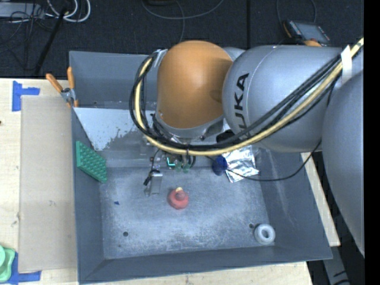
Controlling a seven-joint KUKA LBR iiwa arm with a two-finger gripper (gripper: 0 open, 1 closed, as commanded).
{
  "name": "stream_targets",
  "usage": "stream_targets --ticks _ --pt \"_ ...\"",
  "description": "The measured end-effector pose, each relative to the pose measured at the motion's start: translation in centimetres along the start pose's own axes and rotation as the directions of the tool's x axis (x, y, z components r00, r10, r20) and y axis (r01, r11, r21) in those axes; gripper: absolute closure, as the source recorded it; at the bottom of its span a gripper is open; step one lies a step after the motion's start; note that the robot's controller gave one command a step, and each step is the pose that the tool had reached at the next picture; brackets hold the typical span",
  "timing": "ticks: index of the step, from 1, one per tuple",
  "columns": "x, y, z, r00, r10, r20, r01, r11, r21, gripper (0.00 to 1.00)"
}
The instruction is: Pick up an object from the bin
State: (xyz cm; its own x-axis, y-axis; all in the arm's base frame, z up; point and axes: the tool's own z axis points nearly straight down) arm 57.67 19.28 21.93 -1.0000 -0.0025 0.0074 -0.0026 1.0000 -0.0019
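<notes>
The bin [196,236] holds five loose things, one of each: a green studded plate [90,161] at the left wall, a red piece [177,199] with a pale top mid-floor, a blue piece [219,164] touching crumpled foil [241,162], and a white ring [264,234] front right. The arm [279,94] reaches in from the right under its orange cover [193,82]. The gripper [153,181] sits low, just left of the red piece and apart from it. Whether it is wide or narrow cannot be told.

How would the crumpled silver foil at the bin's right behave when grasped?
The crumpled foil looks thin and creased, so it is probably light and would likely crush rather than resist. Its irregular folds suggest it should not roll.
</notes>
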Motion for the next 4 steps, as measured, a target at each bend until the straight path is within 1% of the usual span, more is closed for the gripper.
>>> stream_targets --ticks 1,2,3,4 --pt "0.0 -5.4 6.1 0.999 -0.033 0.0 0.033 0.999 0.001 0.0" --pt "4.2 -5.0 7.0 0.939 -0.343 0.003 0.343 0.939 0.0 0.0" --pt "-0.4 -11.9 14.3 0.994 -0.111 0.004 0.111 0.994 0.001 0.0" --pt "-0.5 -11.7 14.1 0.994 -0.11 0.007 0.11 0.994 -0.002 1.0"
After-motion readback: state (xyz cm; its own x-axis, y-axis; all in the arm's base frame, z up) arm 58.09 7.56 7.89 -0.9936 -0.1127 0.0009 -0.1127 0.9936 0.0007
